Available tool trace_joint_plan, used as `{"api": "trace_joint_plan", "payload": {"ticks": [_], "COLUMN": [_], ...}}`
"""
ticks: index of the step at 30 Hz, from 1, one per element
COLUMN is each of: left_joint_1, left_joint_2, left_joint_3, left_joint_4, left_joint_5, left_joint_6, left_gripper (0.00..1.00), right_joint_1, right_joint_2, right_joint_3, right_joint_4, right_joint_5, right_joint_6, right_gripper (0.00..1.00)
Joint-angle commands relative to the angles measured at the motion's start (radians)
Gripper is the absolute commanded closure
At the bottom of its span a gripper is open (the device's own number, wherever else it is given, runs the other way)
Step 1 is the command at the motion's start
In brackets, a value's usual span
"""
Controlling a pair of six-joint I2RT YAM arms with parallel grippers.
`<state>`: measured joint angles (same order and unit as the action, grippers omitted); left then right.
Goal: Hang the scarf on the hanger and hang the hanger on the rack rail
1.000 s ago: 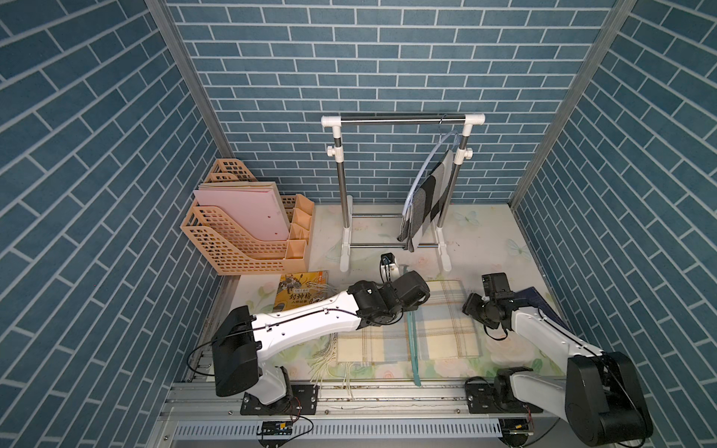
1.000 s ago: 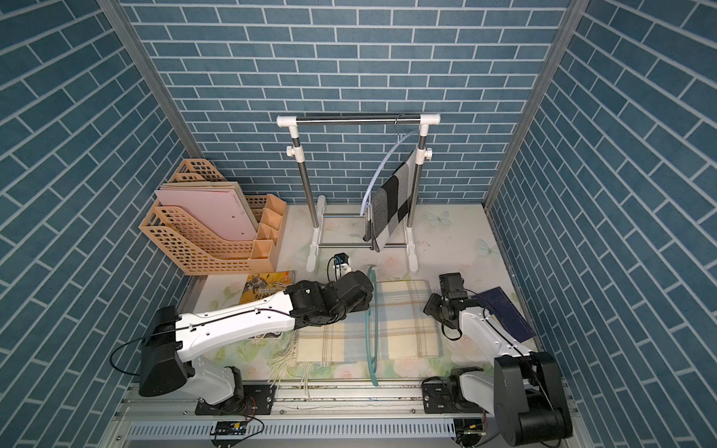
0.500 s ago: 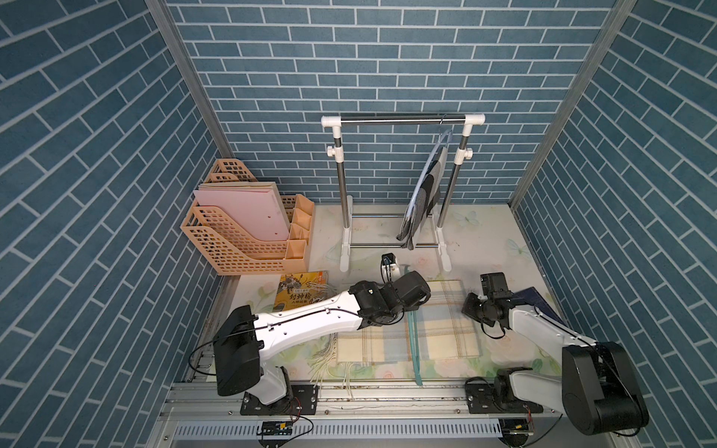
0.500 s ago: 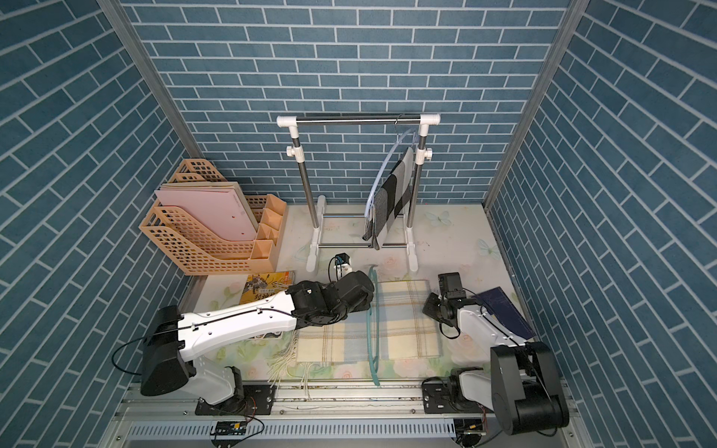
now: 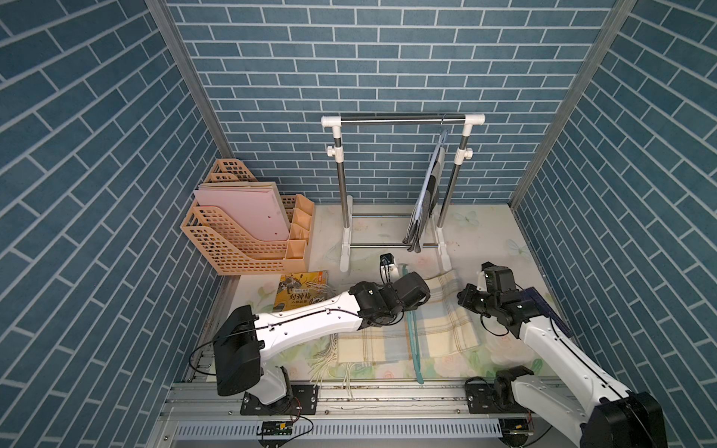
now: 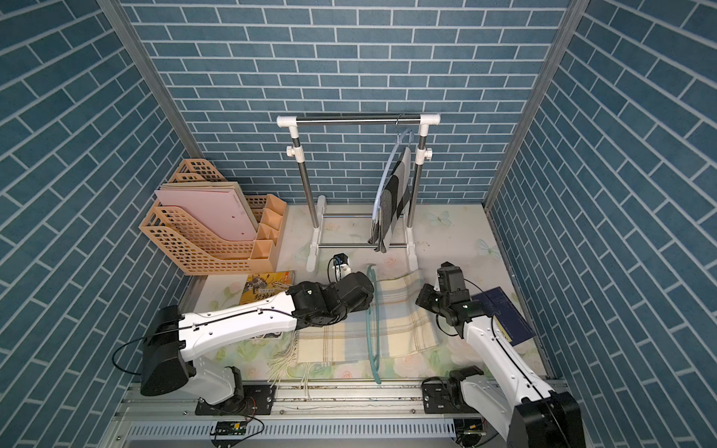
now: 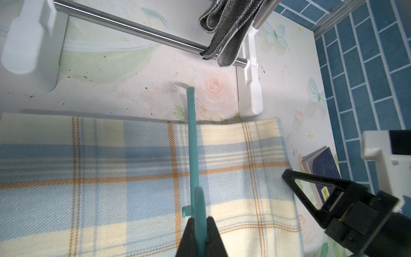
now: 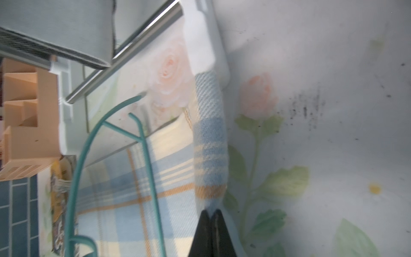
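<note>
Scarf border is now caught: your right gripper has just closed on it, having stood open a second ago. Your left gripper stays clamped on the teal hanger lying across the cloth, spread flat on the table before the rack. You can likely start draping.

Orange file organizer; yellow book; navy book.

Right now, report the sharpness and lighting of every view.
In both top views: sharp, evenly lit, scarf plaid crisp. Left wrist: hanger in focus, rack foot soft. Right wrist: blurred throughout, scarf edge at the right gripper smeared, mat washed out.
</note>
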<state>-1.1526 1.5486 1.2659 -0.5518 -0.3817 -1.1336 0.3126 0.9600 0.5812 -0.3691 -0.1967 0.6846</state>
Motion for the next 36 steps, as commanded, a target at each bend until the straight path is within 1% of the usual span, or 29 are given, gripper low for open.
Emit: {"api": "trace_joint_plan", "payload": {"ticks": [1,4,6,12,15,22,29,33,36], "left_joint_1": [-0.002,-0.002,-0.002,-0.002,-0.001,-0.002,-0.002,-0.002,-0.002], "left_joint_2": [-0.023,-0.031,-0.037,-0.049,-0.063,-0.115,-0.157,-0.165,-0.167], "left_joint_3": [-0.002,-0.007,-0.013,-0.024,-0.036,-0.082,-0.109,-0.122,-0.126], "left_joint_4": [-0.017,-0.014,-0.007,0.002,0.011,0.040,0.057,0.077,0.091], "left_joint_5": [-0.038,-0.043,-0.043,-0.046,-0.046,-0.041,-0.033,-0.007,0.025], "left_joint_6": [-0.007,-0.013,-0.018,-0.026,-0.033,-0.047,-0.049,-0.046,-0.041], "left_gripper": [1.00,1.00,1.00,1.00,1.00,1.00,1.00,1.00,1.00], "right_joint_1": [0.067,0.142,0.196,0.342,0.400,0.444,0.493,0.523,0.530], "right_joint_2": [-0.025,-0.030,-0.023,0.051,0.107,0.194,0.315,0.363,0.379], "right_joint_3": [0.036,0.040,0.026,-0.026,-0.041,-0.131,-0.162,-0.154,-0.149], "right_joint_4": [-0.036,0.005,0.064,0.330,0.434,0.685,0.849,0.927,0.980], "right_joint_5": [-0.040,-0.055,-0.070,-0.092,-0.079,-0.034,-0.028,-0.018,0.013], "right_joint_6": [0.063,0.119,0.168,0.325,0.384,0.497,0.546,0.565,0.567], "right_gripper": [1.00,1.00,1.00,1.00,1.00,1.00,1.00,1.00,1.00]}}
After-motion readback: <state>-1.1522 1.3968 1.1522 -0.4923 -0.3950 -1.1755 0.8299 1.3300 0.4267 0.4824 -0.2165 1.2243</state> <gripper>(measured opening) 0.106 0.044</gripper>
